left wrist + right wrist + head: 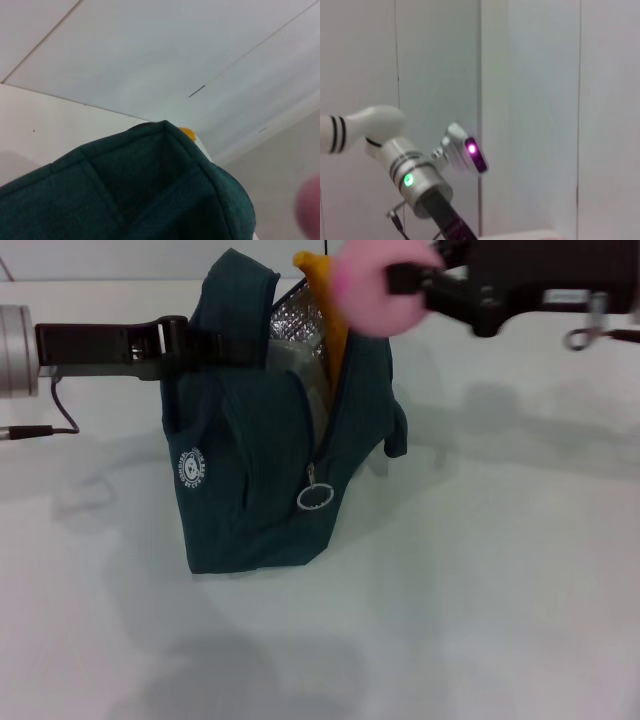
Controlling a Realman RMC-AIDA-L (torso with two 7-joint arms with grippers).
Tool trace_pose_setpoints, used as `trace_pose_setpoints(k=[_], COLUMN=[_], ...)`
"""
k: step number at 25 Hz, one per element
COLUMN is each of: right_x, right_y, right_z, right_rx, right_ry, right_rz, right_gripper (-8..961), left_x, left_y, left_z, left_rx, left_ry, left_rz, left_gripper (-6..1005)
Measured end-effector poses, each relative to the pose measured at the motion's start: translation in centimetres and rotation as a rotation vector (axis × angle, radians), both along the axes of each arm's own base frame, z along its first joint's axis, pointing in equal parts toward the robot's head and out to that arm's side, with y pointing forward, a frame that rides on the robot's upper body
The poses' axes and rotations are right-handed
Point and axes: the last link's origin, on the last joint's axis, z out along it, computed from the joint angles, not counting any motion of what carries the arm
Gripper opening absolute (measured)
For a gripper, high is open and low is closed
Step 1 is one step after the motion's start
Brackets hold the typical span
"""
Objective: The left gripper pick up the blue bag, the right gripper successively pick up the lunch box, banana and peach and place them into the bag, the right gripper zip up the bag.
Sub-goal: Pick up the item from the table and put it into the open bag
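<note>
Nearest the head camera: dark blue-green fabric bag [255, 465] with round white logo and silver ring zip pull [315, 497], standing upright on pale tabletop [480, 620], mouth open toward the top, silver foil lining visible inside. Held up at its left upper rim by black left gripper [185, 343], clamped on the fabric. Yellow banana [325, 300] already inside, tip poking above the opening; lunch box not clearly discernible, probably the pale shape lower in the mouth. Round pink peach [375, 285] pinched in black right gripper [405, 280], hovering just above and slightly right of the opening. Judged next: short shift leftward and down, then release into the mouth beside the banana. Zipping not yet begun.
</note>
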Motion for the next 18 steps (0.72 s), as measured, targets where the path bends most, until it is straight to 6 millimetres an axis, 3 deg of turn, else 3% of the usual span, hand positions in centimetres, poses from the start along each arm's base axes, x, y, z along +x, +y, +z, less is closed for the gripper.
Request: trace_pose_setpoints(k=[9,18], right_x=[-1.4,-1.4], right_y=[1.7,1.0], right_z=[-5.8,-5.6], right_rx=[-0.028,-0.014], right_ry=[-0.121,-0.107], right_rz=[0.02,0.046], right_gripper=[49,141], left_x=[0.2,0.0], left_y=[0.1,0.0], left_z=[-0.2,-0.4], left_rx=[-0.004,-0.011], left_ry=[-0.012,-0.017], left_rz=[-0.002,0.005], left_gripper=[31,31])
